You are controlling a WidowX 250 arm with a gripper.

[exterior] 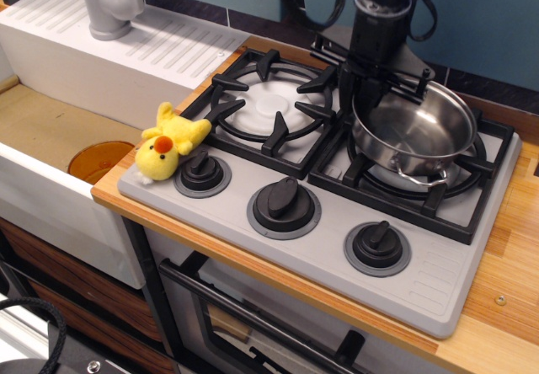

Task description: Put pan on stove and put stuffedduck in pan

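Observation:
The pan (414, 132), a shiny steel pot with thin loop handles, rests on the right burner grate of the stove (320, 256). It is empty inside. My gripper (368, 88) hangs over the pan's far-left rim, its dark fingers low at the rim and blending with the black grate. Whether they clasp the rim does not show. The stuffedduck (168, 142), yellow with an orange beak, lies on the stove's left corner beside the leftmost knob (202, 173), well apart from the gripper.
The left burner (271, 96) has nothing on it. Two more knobs (285, 205) line the front of the stove. A white sink with a drainboard (126, 45), a faucet (109, 3) and an orange bowl lies to the left. Wooden counter (514, 264) runs along the right.

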